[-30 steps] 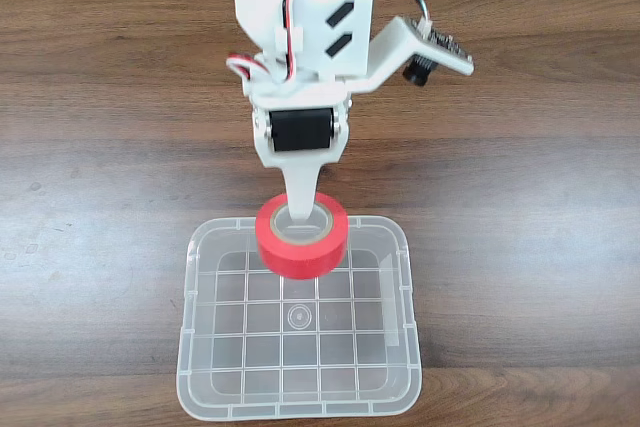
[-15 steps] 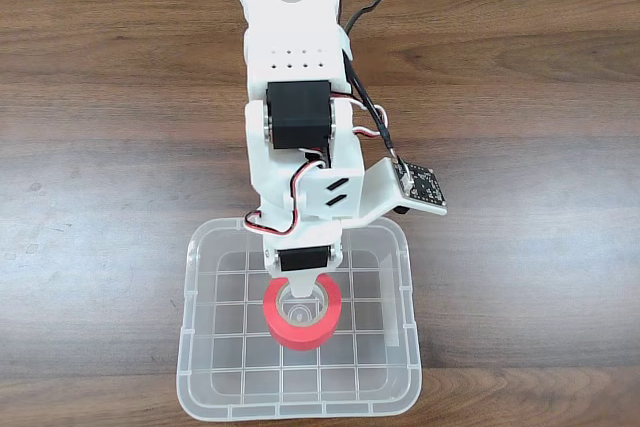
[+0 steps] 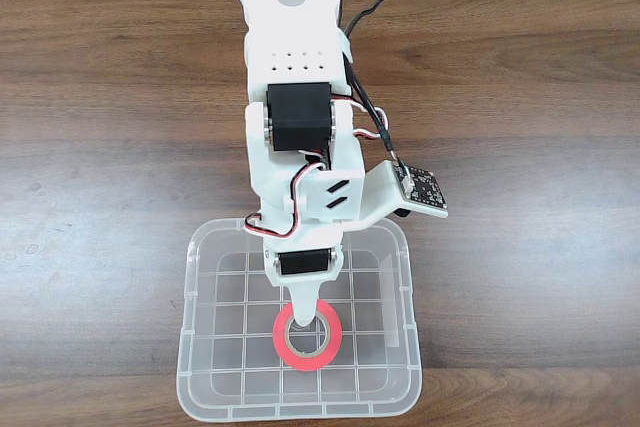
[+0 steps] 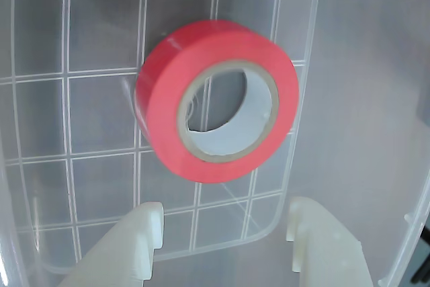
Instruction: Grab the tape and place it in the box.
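The red tape [image 3: 311,359] lies on the grid bottom of the clear plastic box [image 3: 230,347], near its middle. My gripper [image 3: 304,315] hangs over the roll, and one white finger points down at its core hole. In the wrist view the tape [image 4: 161,99] rests free on the box floor [image 4: 80,45], slightly tilted toward the camera. Both white fingertips [image 4: 149,216] stand wide apart below it, so the gripper [image 4: 225,208] is open and holds nothing.
The box sits at the front edge of a brown wooden table [image 3: 520,97]. The white arm [image 3: 295,67] reaches in from the back edge, with a small circuit board [image 3: 420,187] on the right in the top view. Cables lie at the far edge.
The arm carried the tape from above the box's back rim down into the box. The jaws have opened and the roll now lies on the bottom.
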